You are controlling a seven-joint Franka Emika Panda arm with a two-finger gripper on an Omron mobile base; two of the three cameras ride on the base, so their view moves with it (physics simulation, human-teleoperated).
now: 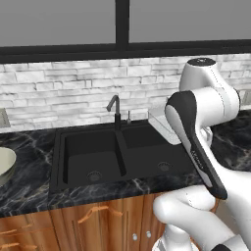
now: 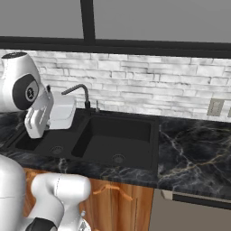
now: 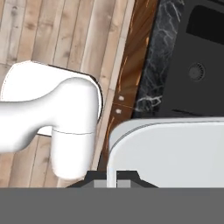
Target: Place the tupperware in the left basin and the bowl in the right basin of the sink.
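One tupperware [image 2: 63, 113], one bowl [image 1: 6, 163], one faucet [image 1: 114, 109], one sink [image 1: 61, 147] with two basins

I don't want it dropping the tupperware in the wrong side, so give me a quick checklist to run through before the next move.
1. Grip: gripper shut on the rim of the tupperware: ok.
2. Tupperware lifted clear of the counter, hanging above the sink: ok.
3. Left basin free to receive it, drain showing: ok.
4. Tupperware squarely over the left basin and not the divider: cannot tell.
5. Faucet out of the lowering path: cannot tell.
6. Bowl waiting on the counter left of the sink, right basin free for it: ok.
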